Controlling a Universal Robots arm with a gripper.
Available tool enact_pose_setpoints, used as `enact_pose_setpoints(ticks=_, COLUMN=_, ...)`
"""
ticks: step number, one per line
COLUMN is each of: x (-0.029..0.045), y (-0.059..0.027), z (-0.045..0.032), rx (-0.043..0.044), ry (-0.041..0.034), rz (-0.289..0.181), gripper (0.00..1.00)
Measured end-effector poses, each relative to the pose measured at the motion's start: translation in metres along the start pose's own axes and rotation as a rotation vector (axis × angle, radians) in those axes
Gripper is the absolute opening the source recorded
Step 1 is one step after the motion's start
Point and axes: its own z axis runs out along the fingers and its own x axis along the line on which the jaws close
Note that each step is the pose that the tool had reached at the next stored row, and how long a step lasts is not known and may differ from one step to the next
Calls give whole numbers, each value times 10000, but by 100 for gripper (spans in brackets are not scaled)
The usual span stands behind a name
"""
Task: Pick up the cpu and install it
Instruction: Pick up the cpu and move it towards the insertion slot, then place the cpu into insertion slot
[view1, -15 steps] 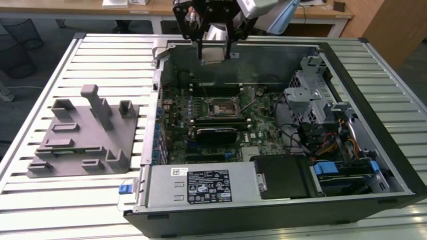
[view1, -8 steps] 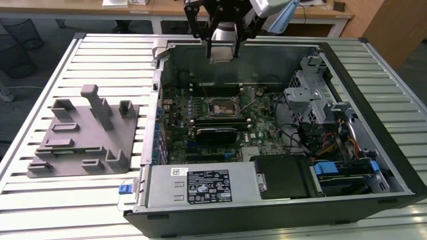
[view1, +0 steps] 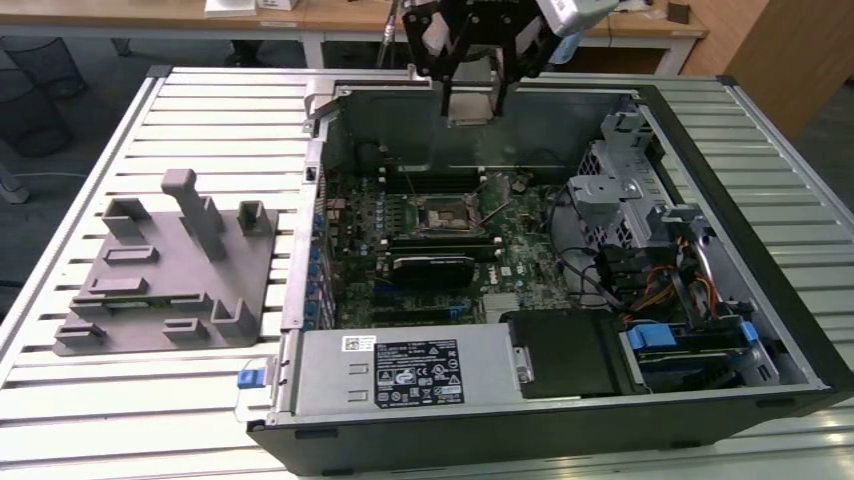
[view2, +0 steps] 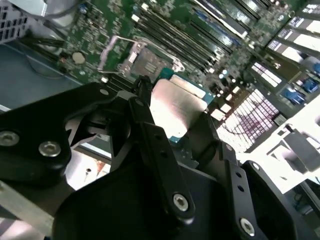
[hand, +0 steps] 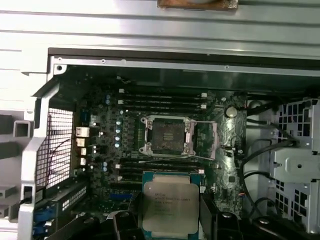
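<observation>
While the slatted worktop (view1: 200, 100) carries the open computer case (view1: 747, 200) and, at the exterior view's left, a grey tray (view1: 174, 270), the claw (view1: 473, 100) hangs above the case, clamped tight on the cpu (hand: 170, 210); the motherboard (view1: 527, 255) socket (hand: 166, 136) lies below, apart, lid swung open.

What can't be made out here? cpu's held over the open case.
- cpu: one edge cut off by the picture's edge in the first wrist view; the gripper covers two sides.
- socket contacts: too small and dark in the first wrist view.
- gripper's upper part: cut off by the exterior view's top edge.
</observation>
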Motion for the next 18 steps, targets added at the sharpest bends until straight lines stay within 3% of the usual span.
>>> enact_pose_setpoints(ticks=7, x=-213, y=-7, z=3, rx=2, ry=5, rz=1, gripper=54)
enact_pose_setpoints(ticks=13, x=-239, y=-7, z=4, rx=27, ry=5, rz=26, gripper=54)
enact_pose_setpoints(ticks=18, x=-239, y=-6, z=7, rx=34, ry=-14, rz=609, gripper=54)
